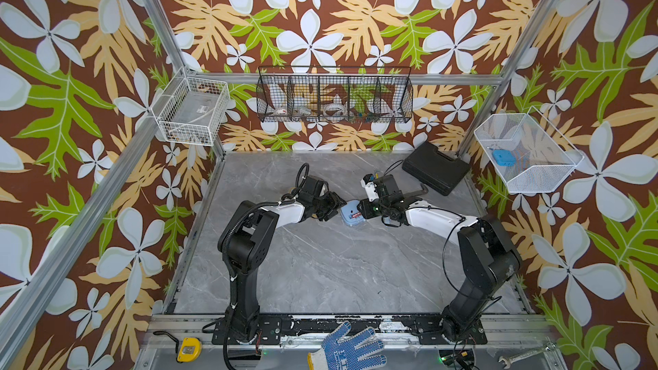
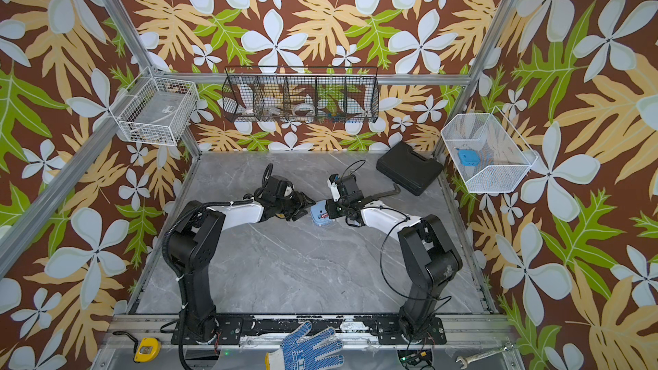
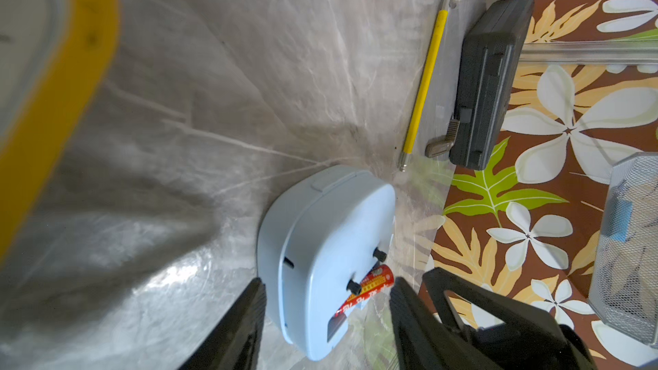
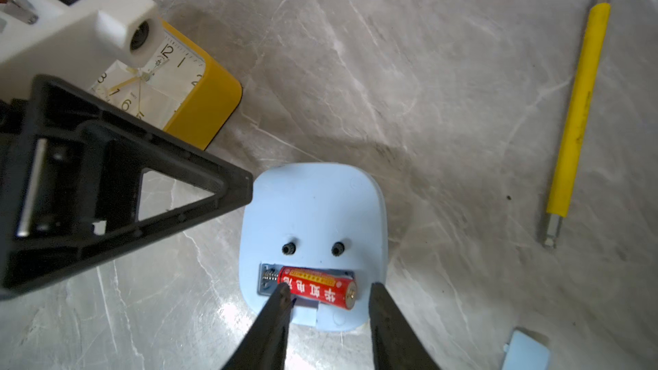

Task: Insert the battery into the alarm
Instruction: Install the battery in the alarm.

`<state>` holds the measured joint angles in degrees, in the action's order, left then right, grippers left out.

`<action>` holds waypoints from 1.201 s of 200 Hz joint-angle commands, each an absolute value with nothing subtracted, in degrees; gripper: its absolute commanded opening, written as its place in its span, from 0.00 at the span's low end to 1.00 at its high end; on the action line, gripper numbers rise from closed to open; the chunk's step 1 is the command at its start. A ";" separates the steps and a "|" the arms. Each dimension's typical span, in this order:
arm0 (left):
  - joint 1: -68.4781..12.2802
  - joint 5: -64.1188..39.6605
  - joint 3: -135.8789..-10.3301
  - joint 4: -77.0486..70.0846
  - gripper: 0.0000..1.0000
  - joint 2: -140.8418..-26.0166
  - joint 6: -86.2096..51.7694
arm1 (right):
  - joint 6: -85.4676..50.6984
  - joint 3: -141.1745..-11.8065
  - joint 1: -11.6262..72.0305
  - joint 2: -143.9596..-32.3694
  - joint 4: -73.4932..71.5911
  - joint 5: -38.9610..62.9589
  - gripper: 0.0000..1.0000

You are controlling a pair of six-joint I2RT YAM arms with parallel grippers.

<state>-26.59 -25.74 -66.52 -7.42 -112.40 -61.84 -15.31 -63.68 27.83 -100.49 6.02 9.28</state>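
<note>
The alarm (image 4: 313, 215) is a light blue clock lying face down mid-table, seen in both top views (image 1: 352, 213) (image 2: 322, 213). Its battery slot is uncovered. The red battery (image 4: 317, 288) lies in the slot, tilted, with its plus end raised over the slot's edge. My right gripper (image 4: 330, 290) hangs open over it, one finger above the battery's spring end and the other clear of the plus end. My left gripper (image 3: 328, 282) is open at the alarm's (image 3: 331, 229) opposite side. One of its fingers (image 4: 245, 181) touches the alarm's corner.
A yellow clock (image 4: 199, 101) stands close behind the left gripper. A yellow-handled hex key (image 4: 576, 119) and a black case (image 1: 436, 167) lie at the back right. The loose blue battery cover (image 4: 525, 352) lies near the right gripper. Wire baskets hang on the walls.
</note>
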 commanded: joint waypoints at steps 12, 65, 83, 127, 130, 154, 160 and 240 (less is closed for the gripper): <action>-26.63 -25.72 -66.80 -7.21 0.57 -112.97 -61.70 | -14.60 -64.34 28.05 -101.49 7.60 7.35 0.36; -26.63 -25.92 -66.73 -7.21 0.54 -113.71 -61.86 | -14.68 -64.69 28.70 -103.12 7.93 8.48 0.27; -26.63 -26.25 -67.03 -7.27 0.54 -114.07 -61.96 | -14.68 -64.94 28.76 -103.79 8.00 8.68 0.24; -26.63 -26.63 -67.19 -7.21 0.52 -115.25 -62.13 | -14.76 -65.83 28.96 -105.41 8.55 9.73 0.16; -26.63 -26.71 -67.22 -7.21 0.51 -115.32 -62.10 | -14.76 -65.79 28.92 -105.45 8.54 9.81 0.15; -26.63 -26.98 -67.51 -7.32 0.49 -115.76 -62.22 | -14.33 -66.30 28.99 -106.42 9.32 10.39 0.11; -26.63 -27.11 -67.63 -7.36 0.48 -115.92 -62.19 | -14.20 -66.58 28.99 -106.83 9.68 10.63 0.10; -26.64 -27.53 -67.37 -8.18 0.46 -116.72 -62.80 | -12.66 -69.42 30.11 -108.81 11.91 10.33 0.08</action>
